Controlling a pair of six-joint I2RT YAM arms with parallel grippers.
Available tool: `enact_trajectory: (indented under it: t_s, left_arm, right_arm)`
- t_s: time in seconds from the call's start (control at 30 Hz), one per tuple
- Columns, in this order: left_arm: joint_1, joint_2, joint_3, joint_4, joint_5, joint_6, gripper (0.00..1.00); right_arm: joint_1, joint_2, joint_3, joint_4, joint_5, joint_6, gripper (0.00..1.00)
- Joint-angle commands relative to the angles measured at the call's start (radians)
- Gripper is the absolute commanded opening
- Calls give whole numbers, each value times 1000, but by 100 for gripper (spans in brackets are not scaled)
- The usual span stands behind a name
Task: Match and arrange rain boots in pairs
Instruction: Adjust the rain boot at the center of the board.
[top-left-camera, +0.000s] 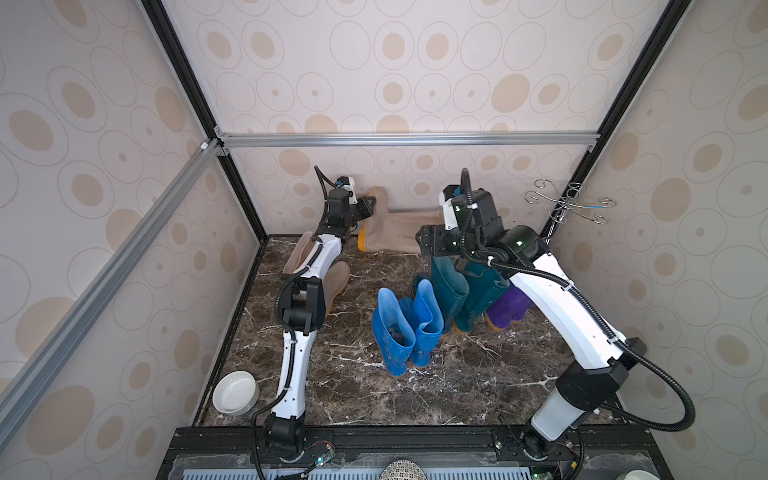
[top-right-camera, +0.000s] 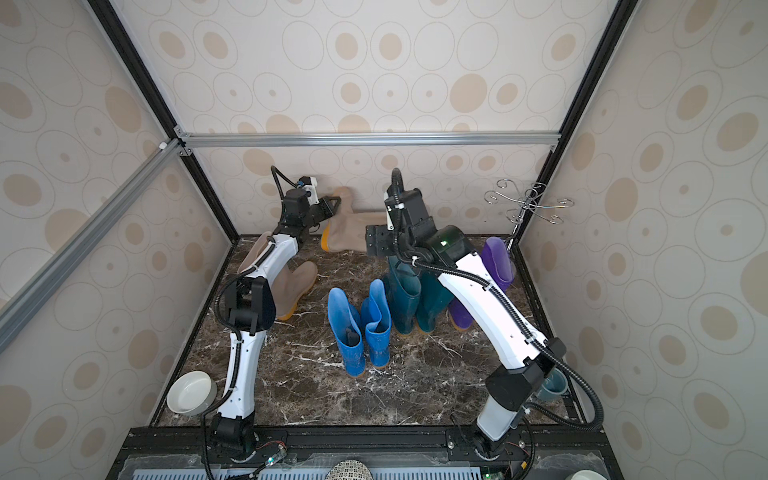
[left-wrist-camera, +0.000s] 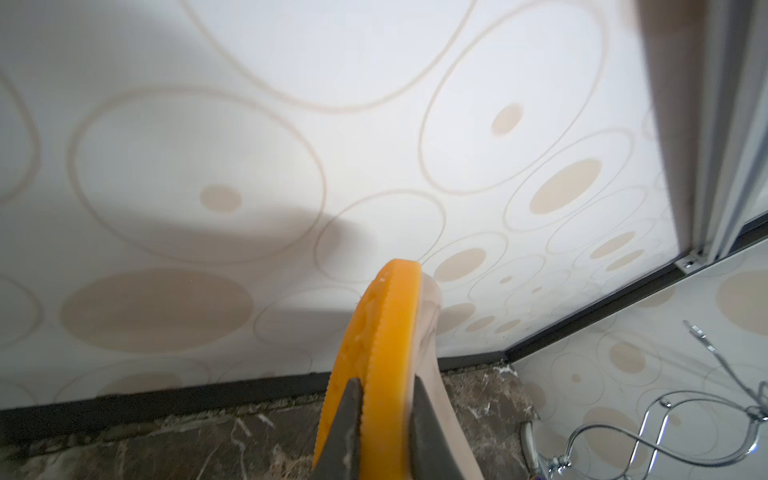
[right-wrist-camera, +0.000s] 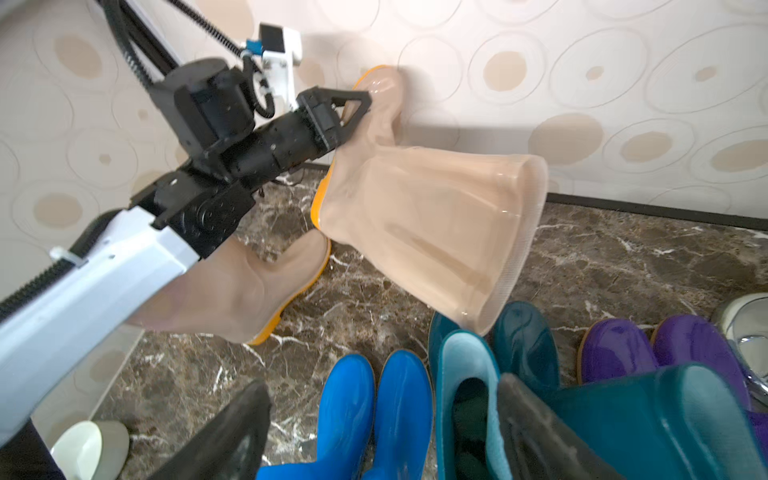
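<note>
My left gripper (top-left-camera: 369, 207) (top-right-camera: 332, 204) (right-wrist-camera: 358, 109) (left-wrist-camera: 386, 388) is shut on the orange sole edge of a beige rain boot (top-left-camera: 395, 232) (top-right-camera: 357, 232) (right-wrist-camera: 436, 224). That boot hangs sideways above the floor by the back wall. A second beige boot (top-left-camera: 337, 282) (top-right-camera: 299, 282) (right-wrist-camera: 249, 291) stands under the left arm. Two blue boots (top-left-camera: 390, 336) (top-right-camera: 347, 332) (right-wrist-camera: 345, 407) stand side by side mid-floor. Beside them stand two teal boots (top-left-camera: 451, 291) (top-right-camera: 403, 295) (right-wrist-camera: 465, 395), then purple boots (top-left-camera: 507, 307) (top-right-camera: 496, 257) (right-wrist-camera: 611, 349). My right gripper (top-left-camera: 424, 243) (top-right-camera: 372, 242) (right-wrist-camera: 382, 432) hovers open over the teal boots, holding nothing.
A white bowl (top-left-camera: 235, 392) (top-right-camera: 191, 392) sits at the front left of the marble floor (top-left-camera: 478, 382). A chrome hook stand (top-left-camera: 569, 203) (top-right-camera: 530, 203) (left-wrist-camera: 665, 424) fills the back right corner. A grey-teal cup (top-right-camera: 550, 384) is at the right edge. Patterned walls enclose three sides.
</note>
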Motion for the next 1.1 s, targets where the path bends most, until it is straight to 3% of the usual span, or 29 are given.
enact_trajectory:
  t_s: [0.0, 0.1, 0.33, 0.47, 0.7, 0.77, 0.87, 1.0, 1.03, 1.07]
  left_arm:
    - [11, -67, 114, 71, 27, -91, 0]
    - [13, -71, 135, 56, 77, -101, 0]
    - [13, -116, 84, 90, 121, -133, 0]
    - [15, -140, 55, 100, 145, -146, 0]
    - [22, -189, -20, 155, 173, -185, 0]
    - [21, -191, -22, 160, 185, -193, 0]
    - [22, -189, -29, 160, 190, -203, 0]
    - [23, -189, -43, 156, 197, -210, 0]
    - [22, -191, -46, 154, 198, -207, 0]
    - [24, -193, -52, 153, 195, -206, 0]
  right_arm:
    - [-48, -7, -49, 79, -25, 2, 88]
    - [-85, 19, -43, 120, -72, -12, 97]
    - [-130, 170, 68, 139, -170, 1, 96]
    - [-134, 252, 124, 132, -149, 32, 94]
    - [-140, 210, 25, 238, -129, 73, 94]
    - [-147, 195, -5, 278, -173, 80, 89]
    - [-158, 195, -36, 356, -306, 99, 73]
    - [-156, 215, -14, 400, -428, 116, 32]
    - [-154, 218, 0, 391, -433, 114, 27]
    - [-154, 216, 16, 377, -433, 109, 30]
